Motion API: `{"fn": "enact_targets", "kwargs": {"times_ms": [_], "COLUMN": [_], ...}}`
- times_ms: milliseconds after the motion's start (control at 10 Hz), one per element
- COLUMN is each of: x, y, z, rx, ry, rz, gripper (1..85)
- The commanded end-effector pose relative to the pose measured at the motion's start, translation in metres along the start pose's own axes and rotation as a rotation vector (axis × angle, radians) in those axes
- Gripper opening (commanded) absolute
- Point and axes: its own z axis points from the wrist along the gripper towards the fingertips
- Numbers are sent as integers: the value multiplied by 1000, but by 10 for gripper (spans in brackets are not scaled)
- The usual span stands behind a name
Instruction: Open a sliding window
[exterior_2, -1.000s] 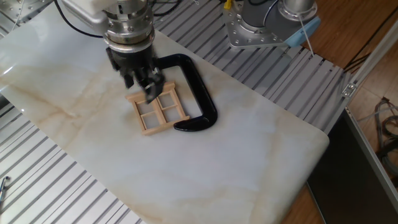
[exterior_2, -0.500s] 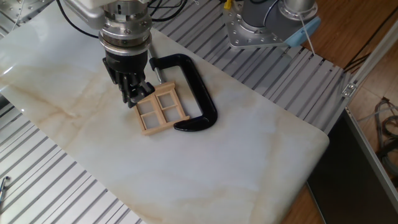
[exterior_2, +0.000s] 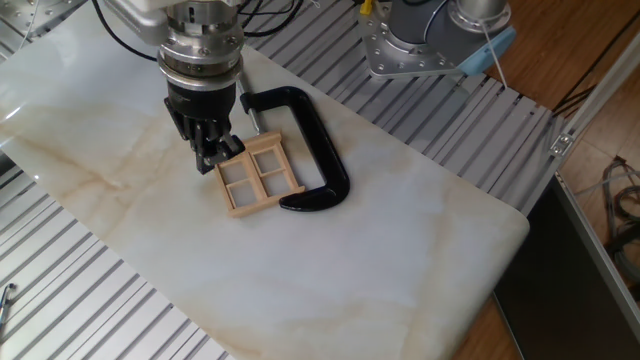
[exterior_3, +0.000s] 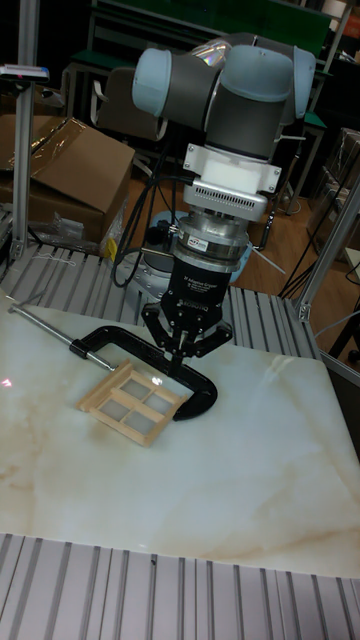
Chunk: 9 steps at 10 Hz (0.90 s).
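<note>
Because the marble tabletop (exterior_2: 420, 250) offered nothing to brace against, the sliding window (exterior_2: 256, 175) lay flat on it, wedged inside the mouth of a black C-clamp (exterior_2: 318, 150), which presumably pinned the frame so a sash could slide without the whole model skating away. Just behind its far-left edge the gripper (exterior_2: 212, 150) pointed straight down, fingertips well above the frame's height; they were not gripping the wood. Farther back, grey ribbed rails (exterior_2: 330, 55) ran past the slab's edge.
</note>
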Motion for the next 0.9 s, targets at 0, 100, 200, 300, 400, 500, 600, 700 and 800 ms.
{"fn": "enact_targets", "kwargs": {"times_ms": [0, 100, 200, 300, 400, 500, 600, 700, 800], "x": [20, 28, 38, 42, 44, 53, 56, 67, 65], "y": [5, 7, 10, 11, 10, 7, 3, 11, 0], "z": [-1, -2, -2, -3, -2, -3, 2, 0, 1], "rx": [-10, -15, -19, -22, -18, -19, -37, -89, -66], "ry": [70, 97, 129, 140, 147, 171, 155, 174, 144], "rz": [33, 42, 49, 54, 51, 40, 7, 2, -40], "gripper": [7, 7, 7, 7, 7, 7, 7, 7, 7]}}
